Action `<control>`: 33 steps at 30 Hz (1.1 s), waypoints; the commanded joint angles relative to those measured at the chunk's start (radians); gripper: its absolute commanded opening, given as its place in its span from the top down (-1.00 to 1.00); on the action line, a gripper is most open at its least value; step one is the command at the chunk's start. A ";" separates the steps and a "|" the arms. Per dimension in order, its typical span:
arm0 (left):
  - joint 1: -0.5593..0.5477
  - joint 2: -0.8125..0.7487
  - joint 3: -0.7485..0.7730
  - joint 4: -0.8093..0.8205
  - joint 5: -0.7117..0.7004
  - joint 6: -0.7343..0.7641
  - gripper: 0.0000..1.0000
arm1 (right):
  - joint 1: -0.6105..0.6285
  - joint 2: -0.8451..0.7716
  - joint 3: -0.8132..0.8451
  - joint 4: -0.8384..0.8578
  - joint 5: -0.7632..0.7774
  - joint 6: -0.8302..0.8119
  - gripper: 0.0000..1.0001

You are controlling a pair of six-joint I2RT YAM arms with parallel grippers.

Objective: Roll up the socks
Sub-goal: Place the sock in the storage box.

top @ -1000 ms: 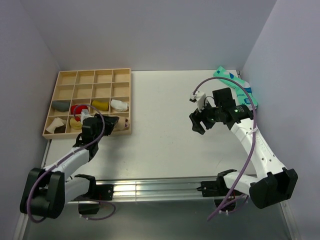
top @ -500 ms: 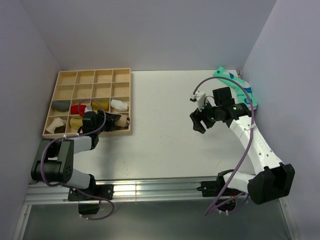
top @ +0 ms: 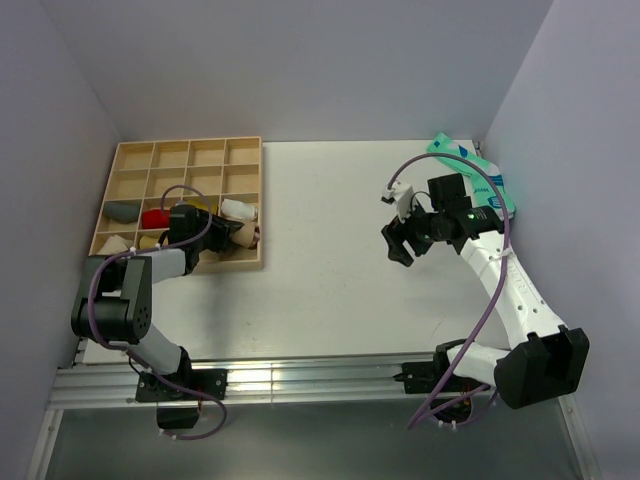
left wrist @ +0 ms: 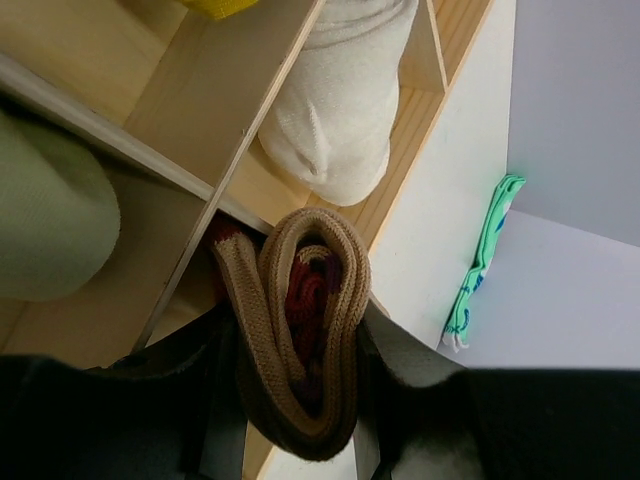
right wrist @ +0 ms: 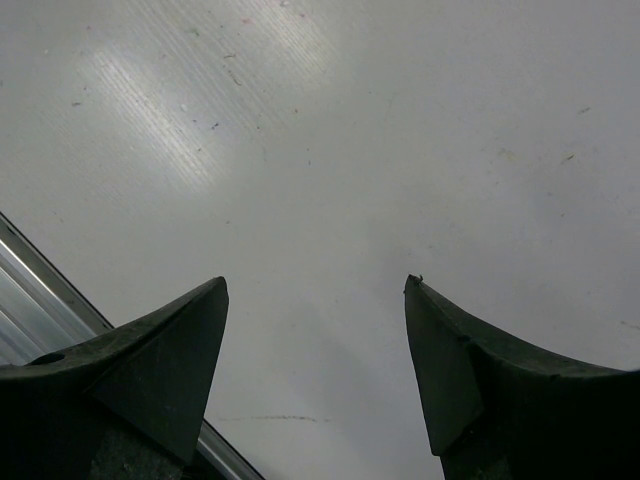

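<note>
Left gripper has reached the tray, clamped on the rolled sock — a divider could snag it, unrolling it. Right gripper hangs apart.

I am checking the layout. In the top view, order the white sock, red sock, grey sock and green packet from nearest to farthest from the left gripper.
1. white sock, in the tray, just behind the left gripper
2. red sock, to the left
3. grey sock, further left
4. green packet, far off at the back right
</note>
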 commanded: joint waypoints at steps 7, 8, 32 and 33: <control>-0.001 0.068 0.075 -0.282 -0.096 0.004 0.99 | -0.016 -0.001 -0.007 -0.004 -0.019 -0.029 -0.57; -0.004 0.066 0.076 -0.295 -0.108 0.003 0.99 | -0.016 0.002 -0.007 -0.004 -0.019 -0.032 -0.57; -0.030 0.126 0.202 -0.661 -0.199 0.216 0.99 | -0.026 -0.009 -0.024 -0.027 -0.012 -0.048 -0.57; -0.030 0.126 0.200 -0.664 -0.199 0.216 0.99 | -0.026 -0.007 -0.020 -0.028 -0.012 -0.048 -0.56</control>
